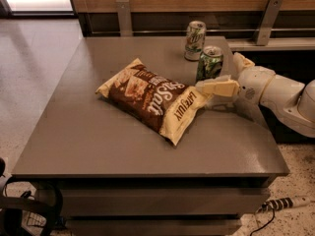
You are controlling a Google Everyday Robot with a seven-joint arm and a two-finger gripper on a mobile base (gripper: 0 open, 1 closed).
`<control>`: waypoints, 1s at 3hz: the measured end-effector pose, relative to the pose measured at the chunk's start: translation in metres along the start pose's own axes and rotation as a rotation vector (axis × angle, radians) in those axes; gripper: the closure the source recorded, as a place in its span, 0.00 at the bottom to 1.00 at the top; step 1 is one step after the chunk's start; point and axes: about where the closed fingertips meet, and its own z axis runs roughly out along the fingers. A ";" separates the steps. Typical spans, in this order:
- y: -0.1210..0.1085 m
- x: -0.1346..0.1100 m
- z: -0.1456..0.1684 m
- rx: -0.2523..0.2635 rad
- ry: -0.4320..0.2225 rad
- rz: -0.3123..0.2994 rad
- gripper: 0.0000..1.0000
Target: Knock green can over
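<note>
Green can (209, 63): small drink can, dk green w/ whitish mottling, silver top rim. Upright. Gripper (218, 87) just in front, nr base.

Plastic gripper (210, 86) beside glossy green can (209, 63)

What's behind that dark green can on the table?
A paler can stands just behind the green can, a little to its left. The gripper in front hides the green can's base, beside the snack bag.

On the table (98, 141) a bag (155, 97) lies centrally. Right of it stands the near can (210, 63), the far can (195, 40) behind that (slightly left). The gripper (219, 86) sits just before the near can.
</note>
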 end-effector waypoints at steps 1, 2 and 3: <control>0.001 0.006 0.009 -0.007 -0.013 0.011 0.00; 0.001 0.002 0.017 -0.014 -0.022 0.007 0.00; 0.003 0.002 0.020 -0.019 -0.024 0.006 0.15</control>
